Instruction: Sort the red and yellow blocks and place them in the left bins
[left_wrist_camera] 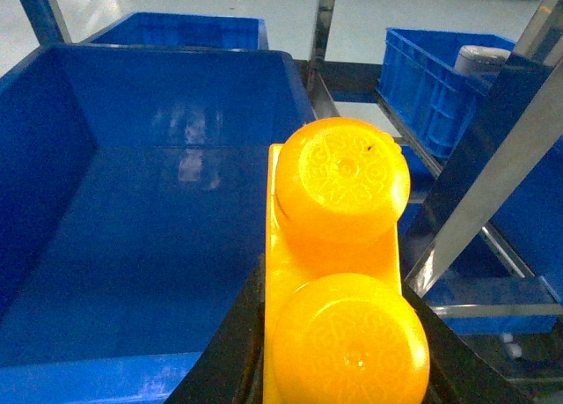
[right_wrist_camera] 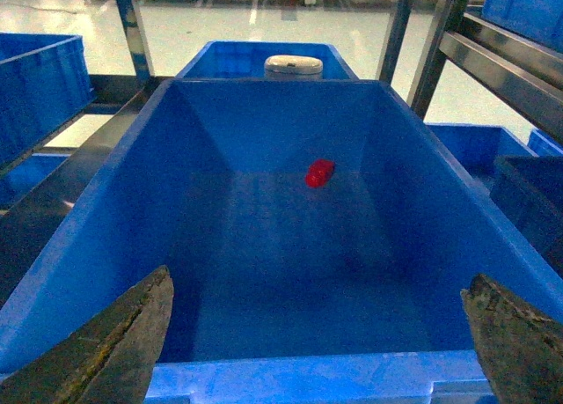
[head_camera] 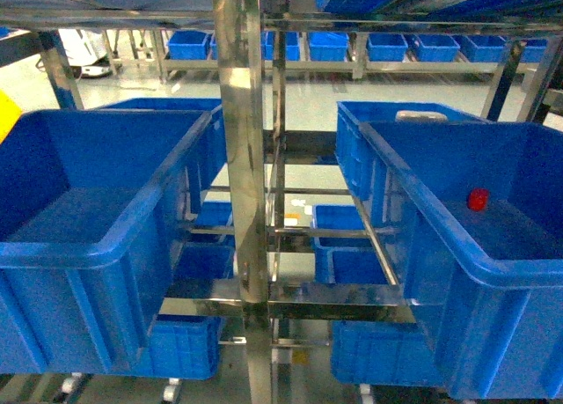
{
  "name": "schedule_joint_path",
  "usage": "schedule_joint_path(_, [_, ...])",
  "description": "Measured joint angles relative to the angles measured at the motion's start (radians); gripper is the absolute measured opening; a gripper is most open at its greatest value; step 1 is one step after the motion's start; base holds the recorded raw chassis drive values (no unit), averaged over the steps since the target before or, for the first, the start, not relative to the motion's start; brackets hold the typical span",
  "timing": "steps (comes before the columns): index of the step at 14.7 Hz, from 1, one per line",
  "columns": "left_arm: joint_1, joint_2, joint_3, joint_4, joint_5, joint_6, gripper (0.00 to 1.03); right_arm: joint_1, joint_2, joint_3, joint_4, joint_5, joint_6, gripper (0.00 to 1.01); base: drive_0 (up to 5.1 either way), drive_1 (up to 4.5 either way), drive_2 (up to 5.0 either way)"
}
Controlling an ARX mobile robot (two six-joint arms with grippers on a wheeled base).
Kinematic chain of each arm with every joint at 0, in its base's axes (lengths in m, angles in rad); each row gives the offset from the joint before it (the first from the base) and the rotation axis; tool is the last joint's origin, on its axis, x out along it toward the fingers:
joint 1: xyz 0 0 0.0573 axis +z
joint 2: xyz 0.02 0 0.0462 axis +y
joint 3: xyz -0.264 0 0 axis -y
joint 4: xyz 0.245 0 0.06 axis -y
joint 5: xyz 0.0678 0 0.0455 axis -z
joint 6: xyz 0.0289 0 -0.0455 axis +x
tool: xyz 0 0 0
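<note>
The yellow block (left_wrist_camera: 339, 246), a glossy stepped brick with two round studs, fills the left wrist view, and my left gripper (left_wrist_camera: 339, 351) is shut on it with a black finger on each side. It hangs above the left bin (left_wrist_camera: 176, 96), a deep blue crate with a bare floor. The red block (right_wrist_camera: 319, 172) lies on the floor of the right-hand blue crate (right_wrist_camera: 106, 210), towards its far wall. My right gripper (right_wrist_camera: 317, 338) is open above that crate's near rim, holding nothing. The head view shows the left bin (head_camera: 132, 237) and the red block (head_camera: 477, 199), but neither gripper.
A steel rack post (head_camera: 239, 157) stands between the two crates, with crossbars and smaller blue crates (head_camera: 352, 254) below. A pale rounded object (right_wrist_camera: 293, 66) sits behind the right crate. More blue crates (head_camera: 387, 45) line the far shelves.
</note>
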State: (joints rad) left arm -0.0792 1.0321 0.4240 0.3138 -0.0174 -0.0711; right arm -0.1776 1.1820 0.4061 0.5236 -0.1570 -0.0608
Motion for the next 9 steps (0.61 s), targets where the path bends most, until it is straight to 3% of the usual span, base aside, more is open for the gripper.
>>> schedule_joint_path(2, [0.065,0.027,-0.002,0.032,0.062,0.002,0.26,0.000,0.000,0.000,0.000,0.000,0.000,0.98,0.0,0.00,0.0])
schedule_joint_path(5, [0.150,0.228,0.040,0.135,0.165,0.044,0.26,0.000,0.000,0.000,0.000,0.000,0.000,0.98,0.0,0.00,0.0])
schedule_joint_path(9, [0.203,0.393,0.146,0.180,0.222,0.075,0.26,0.000,0.000,0.000,0.000,0.000,0.000,0.98,0.0,0.00,0.0])
